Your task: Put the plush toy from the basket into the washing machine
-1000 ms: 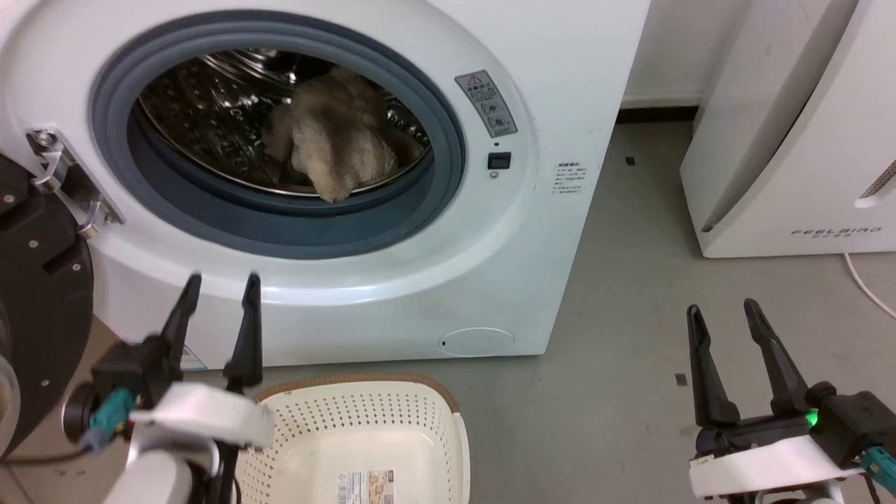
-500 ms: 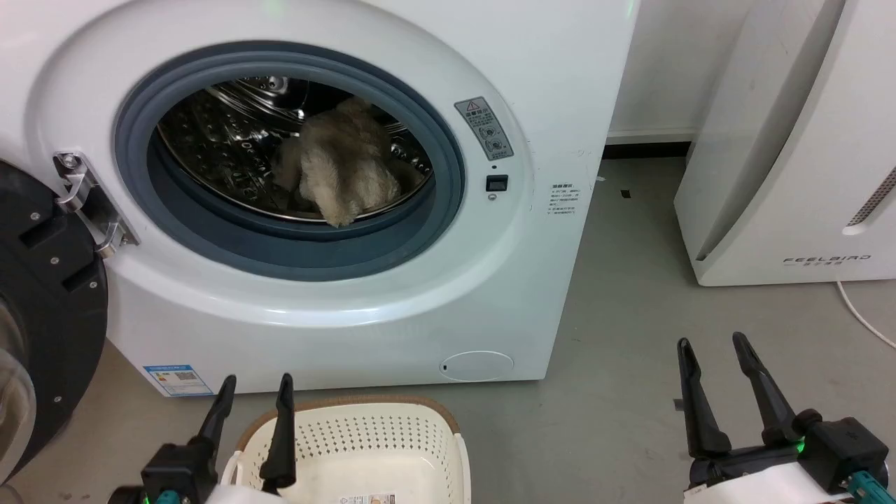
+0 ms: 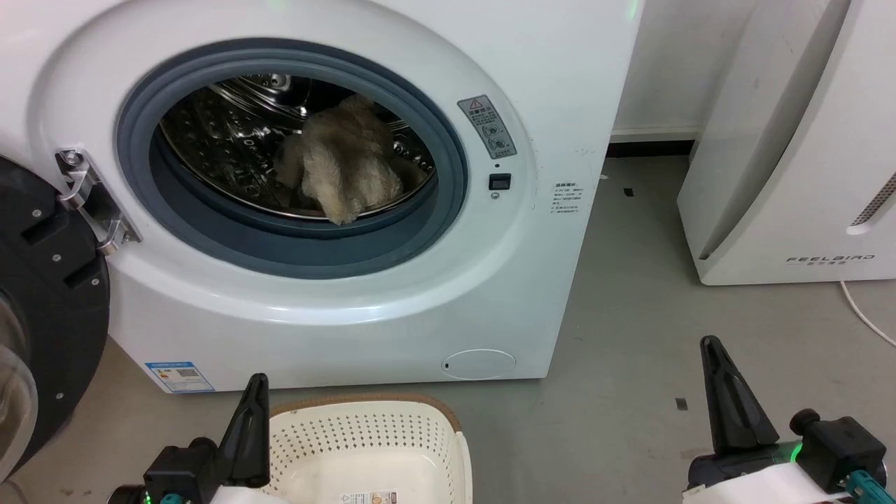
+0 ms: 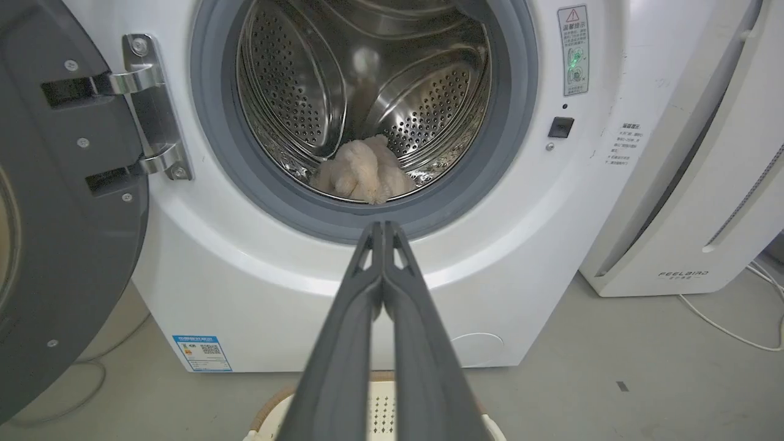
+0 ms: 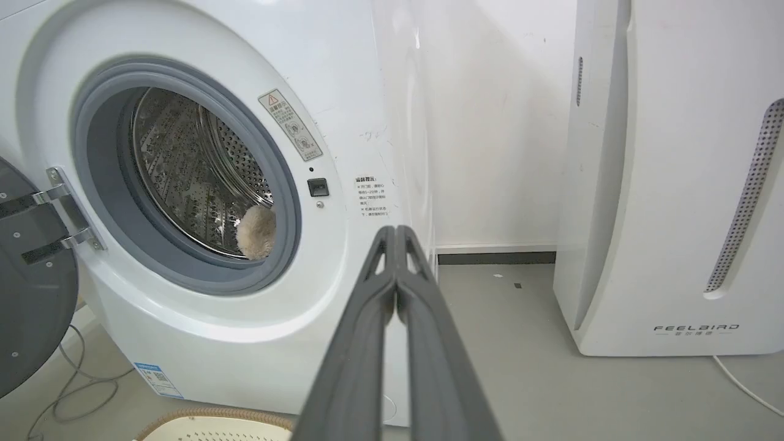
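Plush toy (image 3: 343, 168): in washing machine (image 3: 350, 308) drum. Basket (image 3: 364, 434): empty. Left gripper (image 3: 256, 385), right gripper (image 3: 712, 348): pressed together, holding nothing. Placement judged complete; no move left.

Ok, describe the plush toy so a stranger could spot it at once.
Find the big white washing machine with its door swung open. Inside its steel drum, at the bottom near the front, lies the plush toy. It is the only soft, shaggy, cream-beige thing there.
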Motion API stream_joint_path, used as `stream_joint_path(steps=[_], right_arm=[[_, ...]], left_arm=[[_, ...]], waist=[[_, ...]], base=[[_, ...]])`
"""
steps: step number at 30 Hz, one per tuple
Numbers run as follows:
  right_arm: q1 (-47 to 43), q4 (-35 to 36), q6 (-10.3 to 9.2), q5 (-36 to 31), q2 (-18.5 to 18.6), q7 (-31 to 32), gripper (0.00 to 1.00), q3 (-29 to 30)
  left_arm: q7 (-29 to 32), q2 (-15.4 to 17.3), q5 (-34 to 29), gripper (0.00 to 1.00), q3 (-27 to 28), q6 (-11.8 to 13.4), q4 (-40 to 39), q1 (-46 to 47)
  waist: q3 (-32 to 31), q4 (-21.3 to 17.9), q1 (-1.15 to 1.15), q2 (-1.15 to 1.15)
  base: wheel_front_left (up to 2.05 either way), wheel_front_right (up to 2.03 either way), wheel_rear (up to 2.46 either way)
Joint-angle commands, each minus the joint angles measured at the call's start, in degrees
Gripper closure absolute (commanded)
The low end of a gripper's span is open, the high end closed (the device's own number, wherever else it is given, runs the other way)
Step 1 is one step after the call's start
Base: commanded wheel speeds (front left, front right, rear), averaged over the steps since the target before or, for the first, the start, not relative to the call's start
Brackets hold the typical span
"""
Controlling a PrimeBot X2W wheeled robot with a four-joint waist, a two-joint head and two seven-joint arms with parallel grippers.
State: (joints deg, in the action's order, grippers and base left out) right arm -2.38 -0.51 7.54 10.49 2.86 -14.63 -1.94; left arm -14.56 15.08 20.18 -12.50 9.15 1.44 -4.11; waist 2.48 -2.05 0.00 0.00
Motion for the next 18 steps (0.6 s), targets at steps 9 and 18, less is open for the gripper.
stream_joint_path(steps=[9, 18], right_arm=[[0.21, 0.05, 0.0, -0.93, 0.0, 1.27, 1.0, 0.16], [0.38, 0.08, -0.01, -1.69, 0.0, 2.32, 1.0, 0.3]], left_arm=[[1.28, -1.07, -1.84, 1.0, 1.08, -0.8, -0.13, 0.37], [2.32, -1.95, -3.28, 1.0, 1.98, -1.46, -0.23, 0.66]], waist=[[-0.2, 0.16, 0.0, 0.0], [-0.38, 0.31, 0.0, 0.0]], base=[[0.0, 0.0, 0.0], [0.0, 0.0, 0.0]])
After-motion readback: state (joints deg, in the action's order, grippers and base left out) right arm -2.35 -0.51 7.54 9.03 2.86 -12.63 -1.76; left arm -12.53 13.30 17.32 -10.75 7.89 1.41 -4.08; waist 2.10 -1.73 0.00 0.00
